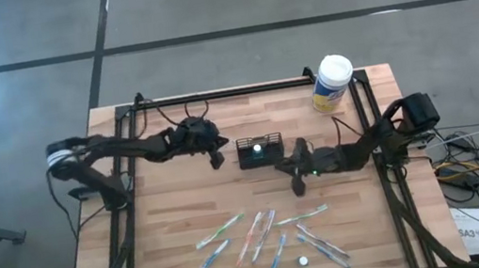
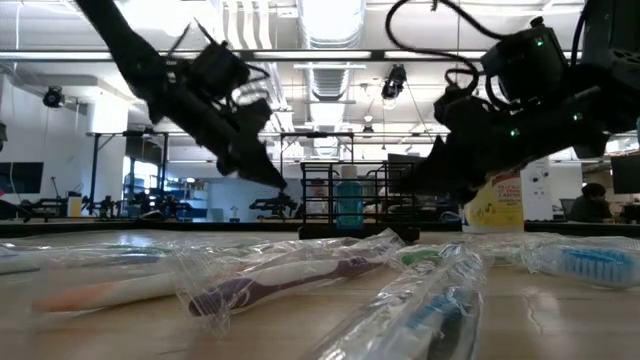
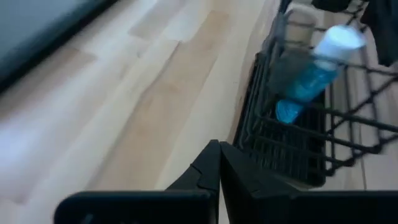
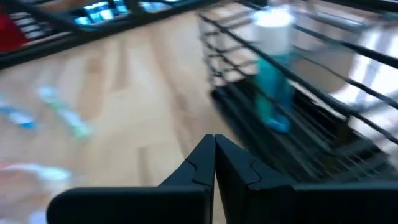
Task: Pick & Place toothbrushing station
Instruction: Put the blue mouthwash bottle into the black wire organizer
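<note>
**Caddy at table centre, both grippers closed and empty beside it**

Toothbrushing station (image 1: pixel 259 151): black wire-mesh caddy, upright on the wooden table (image 1: pixel 168 230), near the centre of the high view, a little toward twelve o'clock. Inside it, one blue tube with a white cap (image 3: pixel 317 71), standing tilted against the mesh; seen also in the right wrist view (image 4: pixel 273 74) and, between the caddy's wires, in the low view (image 2: pixel 349 200).

Left gripper (image 1: pixel 216 159): at nine o'clock of the caddy, just beside its short wall, not touching it. Fingers pressed together, tips meeting in a single point (image 3: pixel 217 163), nothing between them. Raised above the boards in the low view (image 2: pixel 272 177).

Right gripper (image 1: pixel 299 185): at four o'clock of the caddy, near it, apart from it. Fingers likewise together (image 4: pixel 214 155), holding nothing. Raised above the table.

Wrapped toothbrushes (image 1: pixel 264 235): loose scatter in clear sleeves at six o'clock of the caddy, well apart from it and from both grippers; closest to the lens in the low view, one with a purple handle (image 2: pixel 270 283). Small white round piece (image 1: pixel 303 260) lying among them.

Round canister (image 1: pixel 333 83): white lid, yellow-and-blue body, upright at two o'clock of the caddy, near the table's far edge.
</note>
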